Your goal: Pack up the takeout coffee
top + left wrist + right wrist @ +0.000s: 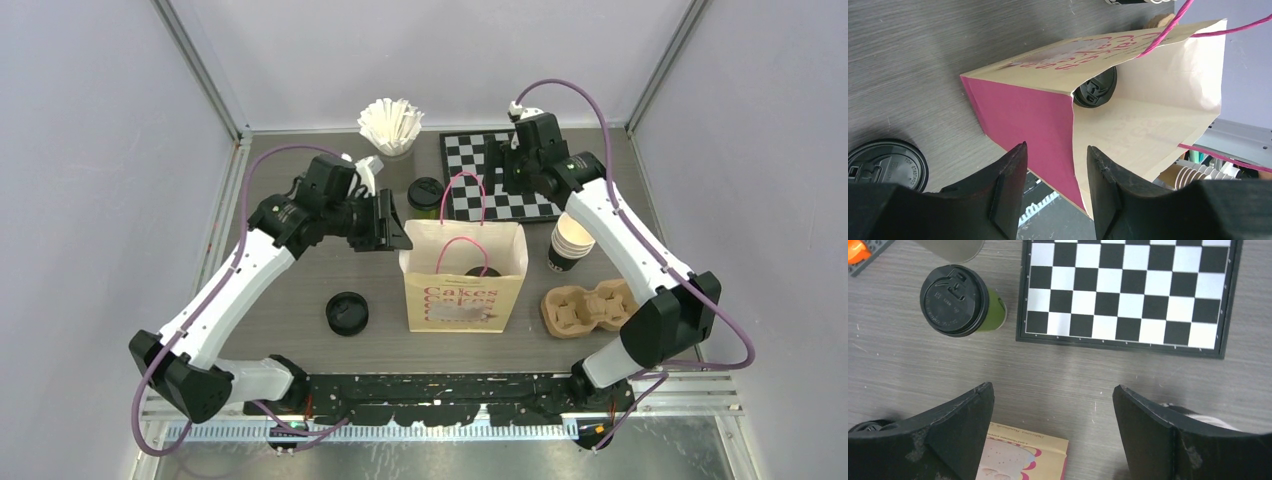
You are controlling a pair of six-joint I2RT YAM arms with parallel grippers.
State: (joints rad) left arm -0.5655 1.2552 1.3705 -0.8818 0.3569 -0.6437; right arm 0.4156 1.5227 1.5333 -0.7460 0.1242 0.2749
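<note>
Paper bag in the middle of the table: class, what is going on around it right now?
A robot is packing takeout coffee. One lidded cup sits inside the paper bag; a second lidded cup stands on the table behind it. The left gripper is open at the bag's side edge. The right gripper hangs open near the second cup, empty.

Robot test cell in a lab: plain pale-lilac panel walls [80,150] on aluminium frame posts [200,72] enclose a grey wood-grain table [350,265], white-and-black left arm [235,275] and right arm [625,235] bolted to a black base rail [440,385].
</note>
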